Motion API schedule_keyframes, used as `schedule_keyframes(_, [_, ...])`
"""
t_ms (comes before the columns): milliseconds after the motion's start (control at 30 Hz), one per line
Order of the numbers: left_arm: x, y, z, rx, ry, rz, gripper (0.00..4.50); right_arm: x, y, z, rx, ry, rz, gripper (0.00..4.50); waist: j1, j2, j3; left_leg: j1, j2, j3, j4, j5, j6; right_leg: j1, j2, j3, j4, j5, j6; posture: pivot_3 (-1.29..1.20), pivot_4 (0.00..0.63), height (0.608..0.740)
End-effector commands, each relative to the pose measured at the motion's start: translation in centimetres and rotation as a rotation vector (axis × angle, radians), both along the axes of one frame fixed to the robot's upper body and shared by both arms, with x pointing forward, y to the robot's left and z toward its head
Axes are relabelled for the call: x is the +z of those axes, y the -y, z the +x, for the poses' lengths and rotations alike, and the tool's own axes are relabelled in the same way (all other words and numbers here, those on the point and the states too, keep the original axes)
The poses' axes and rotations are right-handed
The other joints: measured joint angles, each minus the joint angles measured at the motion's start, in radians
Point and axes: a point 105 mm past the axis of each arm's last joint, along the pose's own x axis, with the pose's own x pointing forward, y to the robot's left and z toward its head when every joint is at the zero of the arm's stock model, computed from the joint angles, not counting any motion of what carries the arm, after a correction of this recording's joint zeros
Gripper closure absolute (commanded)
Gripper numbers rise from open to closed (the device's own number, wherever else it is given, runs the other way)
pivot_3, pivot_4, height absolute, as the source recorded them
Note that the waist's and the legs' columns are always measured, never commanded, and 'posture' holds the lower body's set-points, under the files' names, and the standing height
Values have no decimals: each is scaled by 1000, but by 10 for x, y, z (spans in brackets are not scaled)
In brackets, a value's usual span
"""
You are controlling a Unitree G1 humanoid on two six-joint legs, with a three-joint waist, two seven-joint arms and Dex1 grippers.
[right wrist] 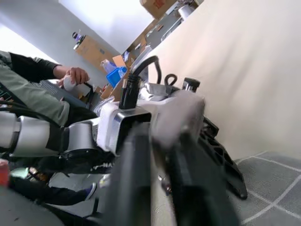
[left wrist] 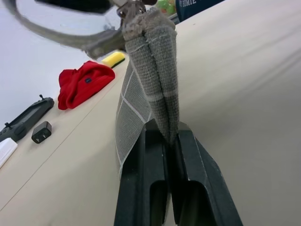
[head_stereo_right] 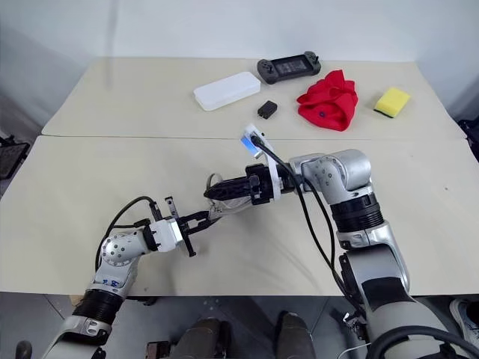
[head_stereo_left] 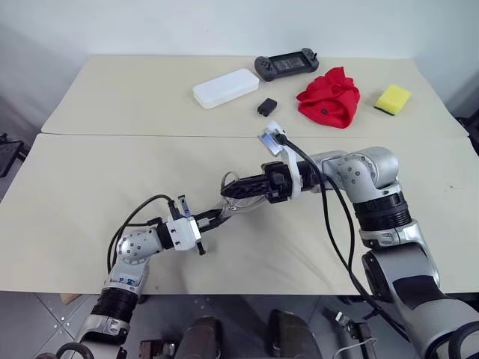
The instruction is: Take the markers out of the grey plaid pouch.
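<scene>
Item: grey plaid pouch [left wrist: 150,84], held in the air between both grippers, above the near beige table [head_stereo_left: 75,194]. In the head views it showed as little more than a thin strip between the fingertips.

Left gripper [head_stereo_left: 212,222]: clenched on one end of the pouch; in the left wrist view the fabric was pinched in a fold between the two black fingers [left wrist: 141,183].

Right gripper [head_stereo_left: 230,188]: closing at the same end of the pouch, near its light loop [left wrist: 56,30]. Whether it held fabric, the loop or a zip pull could not be told.

Markers: not visible; presumably inside the pouch.

Other contents, far table, well apart from the work: white hard case [head_stereo_left: 226,87], black handheld controller [head_stereo_left: 286,64], small black charger [head_stereo_left: 266,106], red cloth [head_stereo_left: 329,97], yellow sponge [head_stereo_left: 393,99]. A person's hand [right wrist: 75,75] appeared in the background of the right wrist view.

Step in hand, as judged: opening the pouch. Handling note: the left grip should stay firm and motionless as an anchor while the right draws along the pouch's length, keeping the fabric taut, not twisted. The opening should stay level or upward, so that no marker slips out unguided. A pull across the fold could tear the fabric from the left fingers.
</scene>
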Motion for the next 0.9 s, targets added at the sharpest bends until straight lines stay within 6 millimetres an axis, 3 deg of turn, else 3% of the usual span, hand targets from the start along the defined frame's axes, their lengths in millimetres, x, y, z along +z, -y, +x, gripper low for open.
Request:
schedule_keyframes(33, [12, 0, 0, -1, 3, -57, 4500, 13, 2, 1, -21, 45, 76, 4488, 0, 0, 0, 0, 0, 0, 0, 0, 0, 0, 0, 0, 0, 0, 0, 0, 150, 740])
schedule_keyframes(167, [20, 0, -1, -19, -73, -140, 4500, 20, 9, 2, -28, 63, 128, 4488, 0, 0, 0, 0, 0, 0, 0, 0, 0, 0, 0, 0, 0, 0, 0, 0, 150, 740])
schedule_keyframes(267, [30, -1, -6, -86, -255, -278, 4500, 37, 32, 4, -33, 93, 191, 4488, 2, 0, 0, 0, 0, -1, 0, 0, 0, 0, 0, 0, 0, 0, 0, 0, 150, 740])
schedule_keyframes(567, [24, -12, -19, -185, -559, -315, 4500, 61, 100, 43, -302, 191, 177, 4488, -5, 0, 0, 1, 0, -2, 0, 0, 0, 0, 0, 1, 1, 0, 0, 0, 150, 740])
schedule_keyframes(700, [24, -14, -23, -210, -644, -350, 4500, 59, 130, 53, -409, 192, 164, 4488, 0, 0, 0, 1, 0, 2, 0, 0, 0, 0, 0, 1, 1, 0, 0, 0, 150, 740])
schedule_keyframes(900, [22, -16, -25, -216, -685, -343, 4500, 38, 175, 65, -577, 193, 90, 4488, 4, 0, 0, 1, 0, 6, 0, 0, 0, 0, 0, 1, 0, 0, 0, 0, 150, 740])
